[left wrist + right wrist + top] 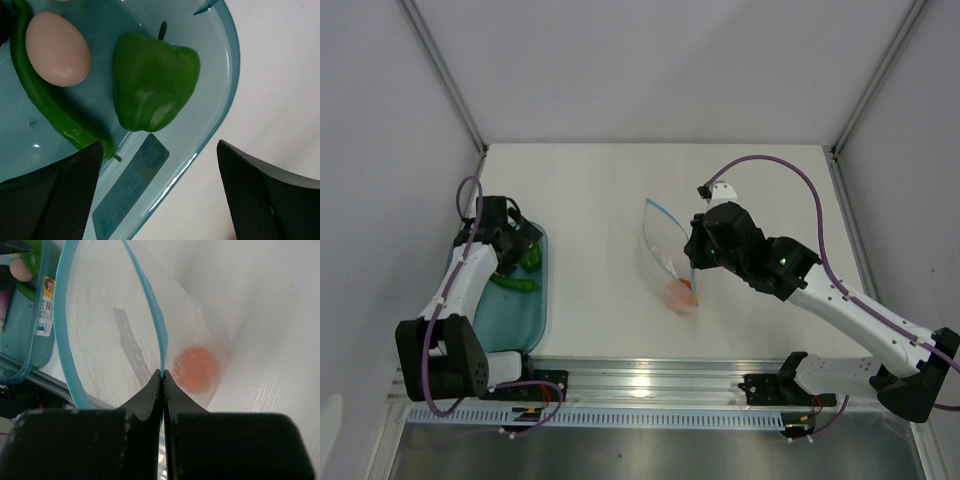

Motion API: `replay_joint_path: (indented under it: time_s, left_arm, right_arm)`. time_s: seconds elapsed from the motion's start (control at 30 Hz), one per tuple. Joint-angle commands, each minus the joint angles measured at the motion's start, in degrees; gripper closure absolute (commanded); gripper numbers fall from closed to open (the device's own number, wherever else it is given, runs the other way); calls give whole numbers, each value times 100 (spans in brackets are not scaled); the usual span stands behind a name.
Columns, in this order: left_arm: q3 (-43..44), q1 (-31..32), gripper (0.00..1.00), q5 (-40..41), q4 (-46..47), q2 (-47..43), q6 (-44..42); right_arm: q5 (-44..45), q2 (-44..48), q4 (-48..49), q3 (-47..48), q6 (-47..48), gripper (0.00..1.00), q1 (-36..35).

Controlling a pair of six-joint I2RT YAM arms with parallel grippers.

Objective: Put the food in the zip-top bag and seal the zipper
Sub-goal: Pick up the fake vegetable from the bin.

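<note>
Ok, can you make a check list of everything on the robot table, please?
Surface: white table, no spills seen.
Job's things: orange fruit inside the open zip-top bag; bell pepper, egg and green pod in the teal tray.
Clutter: nothing seen.
Grippers: left gripper open above the tray; right gripper shut on the bag's zipper.
Cables: purple cables loop above both arms.
Surroundings: white walls, metal rail at near edge.
</note>
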State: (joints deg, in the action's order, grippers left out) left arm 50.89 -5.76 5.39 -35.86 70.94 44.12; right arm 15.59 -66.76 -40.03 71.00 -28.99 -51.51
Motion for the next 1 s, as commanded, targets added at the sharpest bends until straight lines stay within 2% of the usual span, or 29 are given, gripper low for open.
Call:
replay_joint_path:
  time_s: [0.0, 0.4, 0.73, 0.97]
  left_arm:
    - [113, -48, 5, 50, 228, 332, 176]
    - [606, -83, 6, 243, 272, 1387, 352]
    - [642, -92, 9, 428, 263, 1607, 396]
    - [527, -92, 16, 481, 360, 1687, 343]
  right_arm:
    - [49, 23, 92, 63, 113, 100, 18]
    - [66, 23, 110, -25, 96, 100, 18]
    - [31, -47, 171, -25, 96, 100, 18]
    - [-21, -74, 206, 1, 69, 100, 18]
